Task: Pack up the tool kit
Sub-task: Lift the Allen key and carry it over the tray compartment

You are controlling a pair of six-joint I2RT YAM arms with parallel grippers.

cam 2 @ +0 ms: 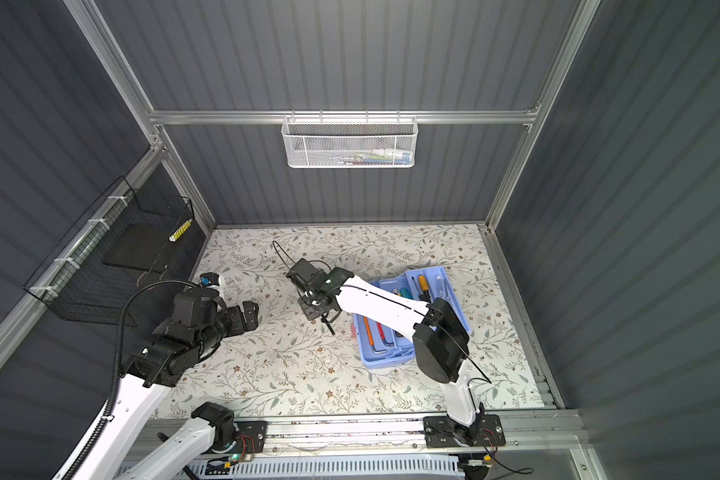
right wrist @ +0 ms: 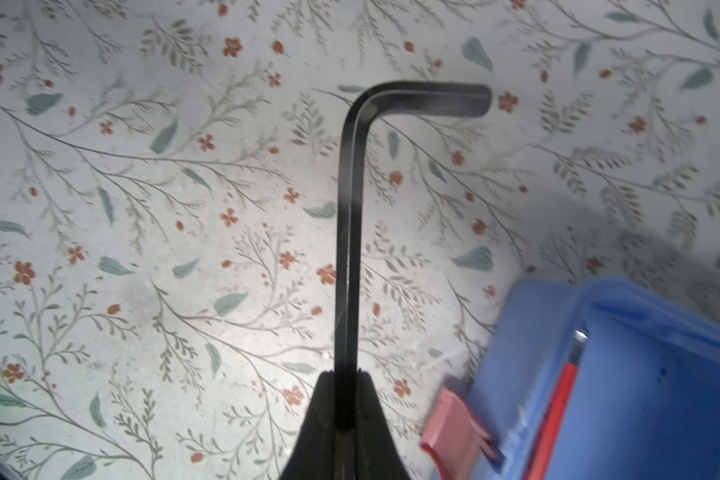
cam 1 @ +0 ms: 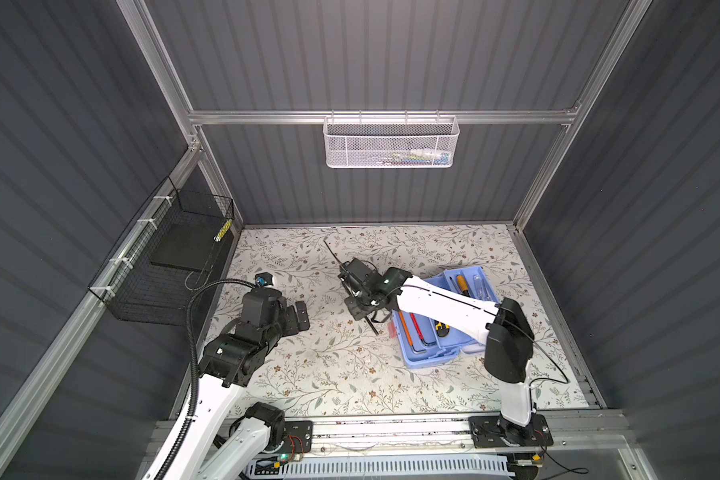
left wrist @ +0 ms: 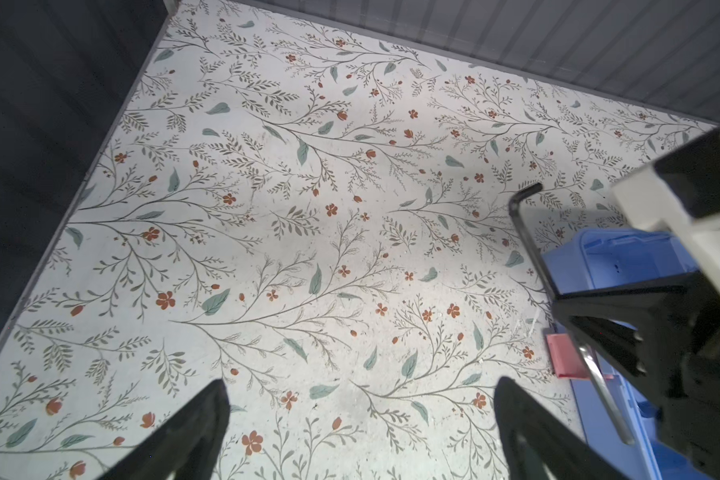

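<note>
Right gripper (right wrist: 346, 376) is clenched on the long leg of a black hex key (right wrist: 347, 216). The short leg bends off at the far end, and as far as I can judge the key hangs above the flowered table (right wrist: 142, 249) without touching it. The tool kit (cam 1: 429, 360) lies open at the centre right of both top views, with a light-blue tray (cam 1: 464, 270) resting at its upper end. An orange tool (cam 1: 404, 328) and a red tool (cam 1: 416, 326) already lie in its compartments. The pink latch (right wrist: 454, 428) sticks out from the box edge nearest to the gripper.

To do this step well, I think the arm must first carry the key over the box rim. Then it turns the key so the long leg runs along a free compartment, lowers it, and only then releases. The bent end can catch on the rim or the latch, so height comes first.

Left gripper (left wrist: 360, 386) stands wide open and empty over bare table at the centre left of the top views, well apart from the box. The middle of the table gives room for the move.
</note>
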